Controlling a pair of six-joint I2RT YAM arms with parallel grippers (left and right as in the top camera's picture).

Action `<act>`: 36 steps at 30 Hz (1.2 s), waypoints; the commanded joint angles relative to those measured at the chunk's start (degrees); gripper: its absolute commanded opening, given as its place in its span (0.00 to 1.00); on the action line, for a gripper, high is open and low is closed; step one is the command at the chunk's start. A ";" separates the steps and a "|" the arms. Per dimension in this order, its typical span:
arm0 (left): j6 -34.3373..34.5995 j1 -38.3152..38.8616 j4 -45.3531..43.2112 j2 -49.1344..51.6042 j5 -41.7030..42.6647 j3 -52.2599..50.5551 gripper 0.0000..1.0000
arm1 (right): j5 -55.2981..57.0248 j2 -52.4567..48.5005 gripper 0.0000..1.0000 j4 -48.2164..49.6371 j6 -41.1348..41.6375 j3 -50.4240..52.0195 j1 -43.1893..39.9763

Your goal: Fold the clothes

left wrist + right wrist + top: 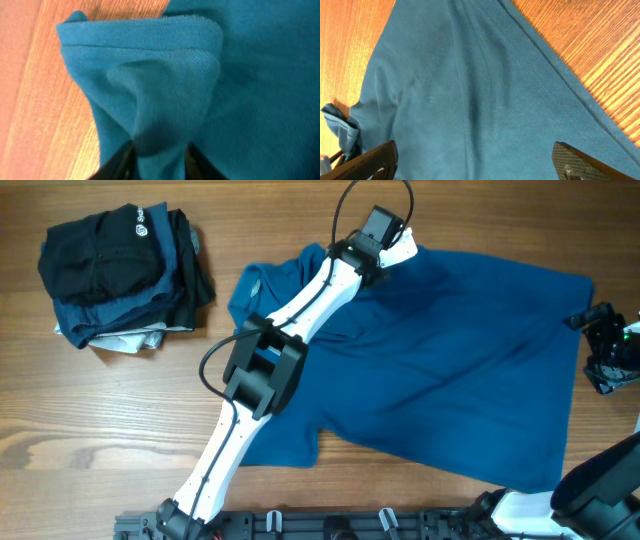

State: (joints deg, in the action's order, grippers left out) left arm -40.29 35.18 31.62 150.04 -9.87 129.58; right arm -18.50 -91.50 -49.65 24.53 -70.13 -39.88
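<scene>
The polo shirt lies spread on the table, from the centre out toward 3 o'clock, rumpled, with its collar end toward 10 o'clock. My left gripper is at the shirt's 12 o'clock edge. Its fingers are drawn in narrow on a gathered fold of blue fabric, which puckers down between them. My right gripper hangs over the 3 o'clock edge with its fingers spread wide and holding nothing.

My worry is the left grip. It looks like a shallow pinch on soft knit, so a quick lift could let the fold slide out. I also cannot tell whether it has one layer or two. If it has caught both, the fold may drag the underside along and bunch up. With the right side unheld, a pull toward 6 o'clock would probably skew the whole shirt rather than crease it. The left arm also lies across the cloth and could snag it.

I see no containers. The dark garment pile at 10 o'clock sits straight on the wood.
</scene>
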 commanded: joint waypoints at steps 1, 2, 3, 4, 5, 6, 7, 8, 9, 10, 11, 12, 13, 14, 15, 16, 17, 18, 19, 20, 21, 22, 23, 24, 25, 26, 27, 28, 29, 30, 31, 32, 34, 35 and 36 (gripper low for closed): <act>4.42 -0.37 -3.63 1.16 1.01 -0.24 0.17 | -0.87 1.07 0.99 0.20 -0.33 -0.79 0.13; 4.81 -0.37 -4.55 1.16 0.83 -0.24 0.16 | -0.87 1.07 1.00 0.22 -0.33 -0.79 0.13; 4.83 -0.37 -5.40 1.14 0.22 -0.24 0.15 | -0.87 1.07 0.99 0.20 -0.35 -0.79 0.13; 4.92 -0.37 -6.16 1.14 -1.01 -0.24 0.14 | -0.87 1.07 0.99 0.22 -0.33 -0.79 0.13; 6.38 -0.35 -7.34 1.14 -3.32 -0.24 0.13 | -0.87 1.07 1.00 0.24 -0.35 -0.79 0.13; 7.10 -0.37 -8.17 1.14 -4.59 -0.24 0.13 | -0.87 1.07 1.00 0.28 -0.35 -0.79 0.13; 7.76 -0.37 -8.98 1.14 -5.53 -0.24 0.13 | -0.87 1.07 0.99 0.37 -0.35 -0.79 0.13; 7.85 -0.37 -9.66 1.14 -5.88 -0.24 0.13 | -0.90 1.07 0.99 0.42 -0.35 -0.79 0.13; 7.85 -0.48 -10.08 1.03 -5.90 -0.22 0.13 | -0.87 1.07 1.00 0.39 -0.33 -0.79 0.13; 7.85 -0.59 -10.40 0.94 -5.92 -0.20 0.13 | -0.90 1.07 1.00 0.42 -0.35 -0.79 0.13; 7.93 -0.70 -10.80 0.90 -6.36 -0.20 0.14 | -0.87 1.07 1.00 0.44 -0.35 -0.79 0.13; 9.09 -0.98 -11.39 0.81 -7.23 -0.20 0.15 | -0.90 1.07 1.00 0.63 -0.33 -0.79 0.13; 9.99 -1.25 -11.82 0.81 -7.61 -0.20 0.15 | -0.87 1.07 0.99 0.87 -0.33 -0.79 0.13; 10.88 -1.64 -12.24 0.81 -7.58 -0.20 0.16 | -0.87 1.07 1.00 1.11 -0.33 -0.79 0.13; 11.58 -1.99 -12.52 0.83 -7.58 -0.20 0.17 | -0.87 1.07 0.99 1.11 -0.33 -0.79 0.13; 13.55 -2.62 -13.09 0.83 -7.56 -0.20 0.17 | -0.87 1.07 0.99 1.14 -0.35 -0.79 0.13; 15.65 -3.23 -13.75 0.83 -7.56 -0.20 0.17 | -0.90 1.07 0.99 1.14 -0.33 -0.79 0.13; 17.33 -3.78 -14.29 0.83 -7.56 -0.20 0.17 | -0.90 1.07 1.00 1.20 -0.33 -0.79 0.13; 20.33 -4.68 -15.06 0.83 -7.32 -0.20 0.17 | -0.90 1.07 1.00 1.22 -0.35 -0.79 0.13; 21.97 -5.51 -15.28 0.83 -6.03 -0.20 0.17 | -0.87 1.07 1.00 1.22 -0.35 -0.79 0.13; 23.28 -6.34 -15.19 0.83 -3.72 -0.20 0.18 | -0.87 1.07 1.00 1.22 -0.35 -0.79 0.13; 24.33 -7.17 -15.08 0.85 -0.90 -0.20 0.19 | -0.90 1.07 1.00 1.22 -0.35 -0.79 0.13; 25.90 -8.26 -15.17 1.03 2.64 -0.22 0.20 | -0.87 1.07 0.99 1.22 -0.33 -0.79 0.13; 27.30 -9.11 -15.50 1.07 4.55 -0.20 0.21 | -0.87 1.07 0.99 1.22 -0.33 -0.79 0.13; 29.33 -10.12 -16.24 1.29 6.03 -0.22 0.21 | -0.87 1.07 1.00 1.22 -0.33 -0.79 0.13; 31.17 -10.99 -16.92 1.44 6.54 -0.22 0.21 | -0.90 1.07 0.99 1.22 -0.35 -0.79 0.13; 32.92 -11.78 -17.49 1.64 6.93 -0.22 0.21 | -0.87 1.07 0.99 1.22 -0.33 -0.79 0.13; 34.23 -12.50 -17.90 1.70 7.58 -0.22 0.20 | -0.90 1.07 1.00 1.22 -0.33 -0.79 0.13; 35.45 -13.35 -18.43 1.99 8.63 -0.22 0.20 | -0.87 1.07 1.00 1.22 -0.33 -0.79 0.13; 36.41 -14.14 -18.91 2.12 9.92 -0.22 0.20 | -0.87 1.07 1.00 1.25 -0.33 -0.79 0.13; 36.72 -14.91 -19.32 2.38 12.24 -0.22 0.21 | -0.90 1.07 1.00 1.22 -0.33 -0.79 0.13; 36.72 -15.45 -19.45 2.38 14.62 -0.22 0.21 | -0.90 1.07 0.99 1.25 -0.33 -0.79 0.13; 35.89 -15.76 -18.73 1.46 17.88 -0.20 0.28 | -0.87 1.07 0.99 1.25 -0.35 -0.81 0.13; 34.56 -15.76 -17.66 0.79 19.02 -0.20 0.35 | -0.87 1.07 0.99 1.22 -0.35 -0.79 0.13; 32.15 -15.72 -15.65 -0.37 20.28 -0.20 0.43 | -0.90 1.07 0.99 1.22 -0.33 -0.79 0.13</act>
State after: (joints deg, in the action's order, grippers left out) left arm -6.42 19.25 13.06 150.98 1.96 129.49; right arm -18.50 -91.50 -48.71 24.51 -70.13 -39.88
